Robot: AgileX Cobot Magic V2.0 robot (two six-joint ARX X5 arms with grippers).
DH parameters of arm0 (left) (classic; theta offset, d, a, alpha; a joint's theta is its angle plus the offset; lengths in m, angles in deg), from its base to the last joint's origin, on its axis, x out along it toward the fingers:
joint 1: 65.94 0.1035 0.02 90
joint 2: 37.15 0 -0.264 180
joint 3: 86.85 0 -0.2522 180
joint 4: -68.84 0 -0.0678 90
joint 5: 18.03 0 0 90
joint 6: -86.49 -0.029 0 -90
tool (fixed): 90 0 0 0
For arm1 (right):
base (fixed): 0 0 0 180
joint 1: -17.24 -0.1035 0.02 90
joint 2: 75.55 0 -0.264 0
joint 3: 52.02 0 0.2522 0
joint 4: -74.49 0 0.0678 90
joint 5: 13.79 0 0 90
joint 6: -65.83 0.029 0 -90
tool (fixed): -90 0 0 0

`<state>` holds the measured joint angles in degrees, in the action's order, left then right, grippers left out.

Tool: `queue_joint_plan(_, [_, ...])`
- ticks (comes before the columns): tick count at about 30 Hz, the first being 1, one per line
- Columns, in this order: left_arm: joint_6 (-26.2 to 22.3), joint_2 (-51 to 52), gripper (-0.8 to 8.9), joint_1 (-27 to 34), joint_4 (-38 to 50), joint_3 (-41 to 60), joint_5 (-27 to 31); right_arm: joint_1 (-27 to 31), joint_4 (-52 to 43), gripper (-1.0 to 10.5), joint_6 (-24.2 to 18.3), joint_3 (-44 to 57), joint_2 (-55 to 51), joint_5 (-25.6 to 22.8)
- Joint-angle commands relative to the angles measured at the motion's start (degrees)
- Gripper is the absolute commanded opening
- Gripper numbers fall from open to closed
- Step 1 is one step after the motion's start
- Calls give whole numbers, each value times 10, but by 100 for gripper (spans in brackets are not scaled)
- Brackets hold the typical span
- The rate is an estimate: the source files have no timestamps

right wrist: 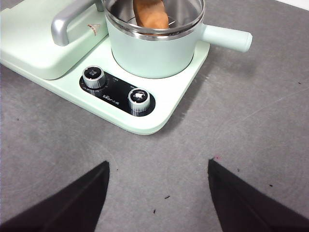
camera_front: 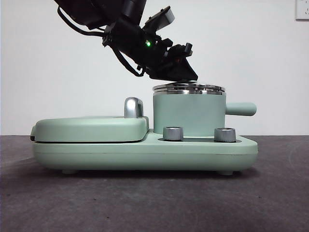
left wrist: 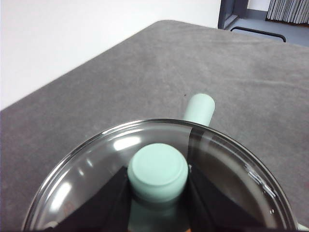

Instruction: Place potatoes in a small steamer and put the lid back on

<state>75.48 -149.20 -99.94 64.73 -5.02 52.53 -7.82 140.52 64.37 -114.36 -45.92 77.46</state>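
orange-brown and matte, the potato (right wrist: 150,14) lies inside the small steamer (camera_front: 188,114), seen through the glass from the right wrist view. the steamer stands on the right part of a mint-green cooker base (camera_front: 145,152), its stubby side handle (camera_front: 240,108) pointing right in the front view. the lid (camera_front: 188,88) sits flat on the steamer's steel rim, its glass pane and shiny edge covering the pot's mouth. the left gripper (camera_front: 186,72) reaches down from the upper left of the front view, directly above the lid, and in the left wrist view its two black jaws are pressed against either side of the lid's mint-green knob (left wrist: 158,172), pinching it. beside the steamer, on the left part of the base, lies the flat green grill cover (camera_front: 89,128) with its chrome handle (camera_front: 133,107) standing just next to the pot. two steel dials (right wrist: 93,76) sit on the black panel in front of the steamer. the right gripper (right wrist: 157,203) hangs over the dark grey table (right wrist: 241,121) well apart from the cooker, its jaws spread wide and holding nothing.
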Motion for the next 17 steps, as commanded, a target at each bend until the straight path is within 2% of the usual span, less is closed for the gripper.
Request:
queue_joint_plan(1, [2, -14, 10, -8, 3, -21, -2, -3, -3, 316, 4, -4, 2, -2])
queue_joint_plan(15, [1, -14, 11, -10, -27, -21, -2, -3, -3, 316, 4, -4, 2, -2])
queue_joint_plan(17, [1, -14, 44, -10, -25, -21, -2, -3, -3, 316, 4, -4, 2, -2])
